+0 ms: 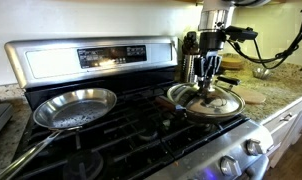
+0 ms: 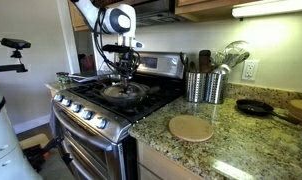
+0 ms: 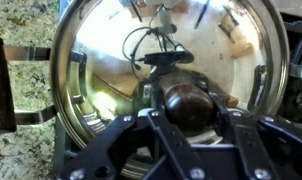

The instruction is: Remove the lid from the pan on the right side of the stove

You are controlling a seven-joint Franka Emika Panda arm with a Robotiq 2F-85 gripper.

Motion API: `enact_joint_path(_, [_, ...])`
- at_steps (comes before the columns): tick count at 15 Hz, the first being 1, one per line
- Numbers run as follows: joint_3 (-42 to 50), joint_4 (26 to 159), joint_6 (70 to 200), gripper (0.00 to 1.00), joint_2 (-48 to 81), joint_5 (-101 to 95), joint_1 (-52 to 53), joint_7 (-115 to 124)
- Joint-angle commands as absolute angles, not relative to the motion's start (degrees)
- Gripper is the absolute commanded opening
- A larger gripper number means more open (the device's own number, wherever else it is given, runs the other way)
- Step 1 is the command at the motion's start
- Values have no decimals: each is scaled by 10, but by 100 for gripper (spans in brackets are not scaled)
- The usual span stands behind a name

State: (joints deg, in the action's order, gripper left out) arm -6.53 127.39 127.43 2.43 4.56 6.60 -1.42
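Observation:
The round shiny silver lid (image 1: 223, 105) lies over the black pan (image 1: 172, 97) on the right side of the stove (image 1: 101, 58). Only the pan's dark rim shows under it. My gripper (image 1: 207, 88) comes straight down over the lid's centre. In the wrist view the lid (image 3: 101, 60) fills the picture, and the gripper's fingers (image 3: 187, 112) press on both sides of the lid's dark knob (image 3: 184, 98). The lid still rests on the pan. The lid (image 2: 119, 93) and gripper (image 2: 124, 80) also show in an exterior view.
A shiny silver frying pan (image 1: 76, 107) sits on the stove's left burner. On the granite counter (image 2: 231, 140) stand two metal utensil holders (image 2: 203, 87), a round wooden trivet (image 2: 191, 127), a small black pan (image 2: 254, 107) and a wooden board (image 2: 299, 108).

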Motion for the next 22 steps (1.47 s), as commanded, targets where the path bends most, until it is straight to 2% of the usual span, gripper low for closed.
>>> enact_joint_path(1, [-64,1266,1242,21,13,33,65,8])
enact_joint_path(15, [-27,1316,1263,21,-143,29,36,-31])
enact_joint_path(22, [27,1296,1268,21,-147,19,-19,-23])
